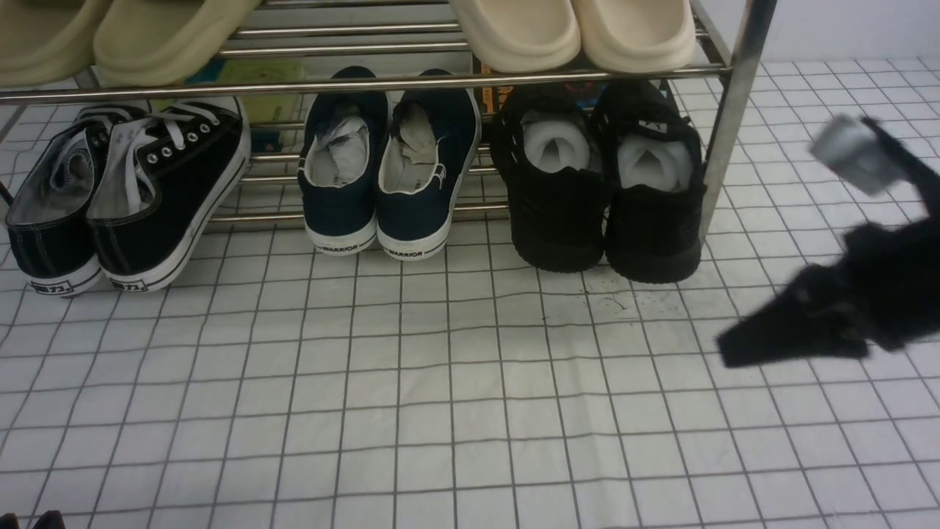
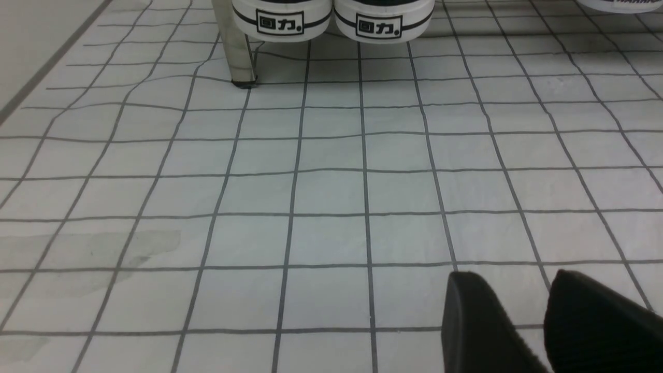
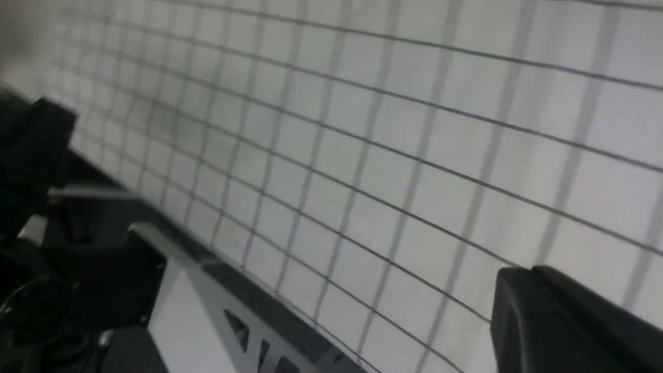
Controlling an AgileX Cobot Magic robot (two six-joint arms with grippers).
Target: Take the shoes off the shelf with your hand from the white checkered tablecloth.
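Note:
The all-black knit shoes (image 1: pixel 598 213), stuffed with white paper, stand on the bottom tier of the chrome shelf (image 1: pixel 727 132), heels toward me, beside its right post. My right gripper (image 1: pixel 727 351), with a grey-silver block (image 1: pixel 852 154) on it, hovers over the white checkered tablecloth (image 1: pixel 440 382), right of and nearer than the shoes and clear of them. Its fingers (image 3: pixel 523 295) are pressed together and empty. My left gripper (image 2: pixel 510 277) is open and empty low over the cloth; only its edge (image 1: pixel 37 520) shows in the front view. The black knit shoes appear in neither wrist view.
Black canvas lace-ups (image 1: pixel 132 198) and navy WARRIOR sneakers (image 1: pixel 389 184) share the bottom tier to the left. Cream slippers (image 1: pixel 573 29) sit on the tier above. The left wrist view shows the lace-ups' heels (image 2: pixel 331 18) and a rack post (image 2: pixel 235 46). The robot's dark frame (image 3: pixel 103 269) borders the cloth.

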